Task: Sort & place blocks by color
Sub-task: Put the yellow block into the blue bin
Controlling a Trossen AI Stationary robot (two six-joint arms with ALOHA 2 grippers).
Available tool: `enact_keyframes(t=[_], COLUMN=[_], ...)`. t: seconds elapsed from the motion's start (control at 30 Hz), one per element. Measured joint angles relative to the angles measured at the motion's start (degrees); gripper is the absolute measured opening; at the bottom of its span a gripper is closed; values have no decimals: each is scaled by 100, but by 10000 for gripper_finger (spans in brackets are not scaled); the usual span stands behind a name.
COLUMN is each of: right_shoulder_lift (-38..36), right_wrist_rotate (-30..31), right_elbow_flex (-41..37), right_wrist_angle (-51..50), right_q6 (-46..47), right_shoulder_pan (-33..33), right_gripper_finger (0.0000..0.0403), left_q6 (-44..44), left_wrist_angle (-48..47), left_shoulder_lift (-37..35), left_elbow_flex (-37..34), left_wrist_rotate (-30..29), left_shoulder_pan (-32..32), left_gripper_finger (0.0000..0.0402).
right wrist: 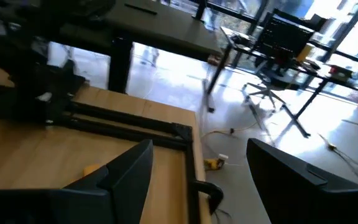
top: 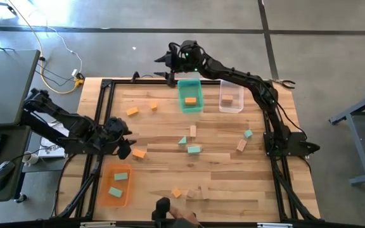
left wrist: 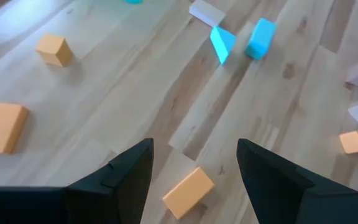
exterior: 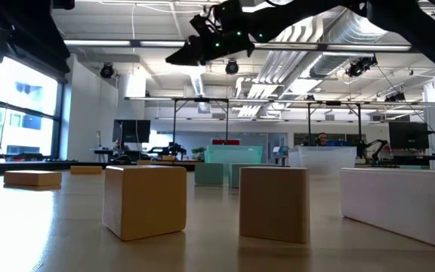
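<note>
We count three bins (top: 190,95); six orange blocks (top: 132,111), five teal blocks (top: 194,150) and roughly five tan blocks (top: 193,131) (some too small to tell).

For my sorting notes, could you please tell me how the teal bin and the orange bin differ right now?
The teal bin sits at the table's far edge, the orange bin at the near left corner. The teal bin holds one orange block; the orange bin holds two teal blocks. Both hold blocks of the other colour.
</note>
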Motion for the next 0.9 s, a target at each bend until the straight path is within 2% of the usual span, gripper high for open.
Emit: enact_keyframes(t=[0.17, 0.5, 0.67, 0.9], right_shoulder_lift=[73, 317, 198, 125], right_wrist_rotate=[-402, -209, 572, 1763], right_elbow_flex=[8, 2, 189, 1102], right_wrist_angle=[-647, -1909, -2830, -4497], right_q6=[17, -19, -302, -609], right_shoulder_pan=[50, 337, 603, 968], right_gripper_finger=[250, 250, 250, 250], left_q6=[226, 811, 1645, 3059], left_wrist_angle=[0, -9, -22, -24], left_shoulder_lift=[4, 23, 19, 21], left_elbow_flex=[0, 0, 0, 0], left_wrist_rotate=[-6, -135, -129, 52], left_shoulder_pan=[247, 527, 644, 932], left_gripper_finger=[217, 217, 217, 217])
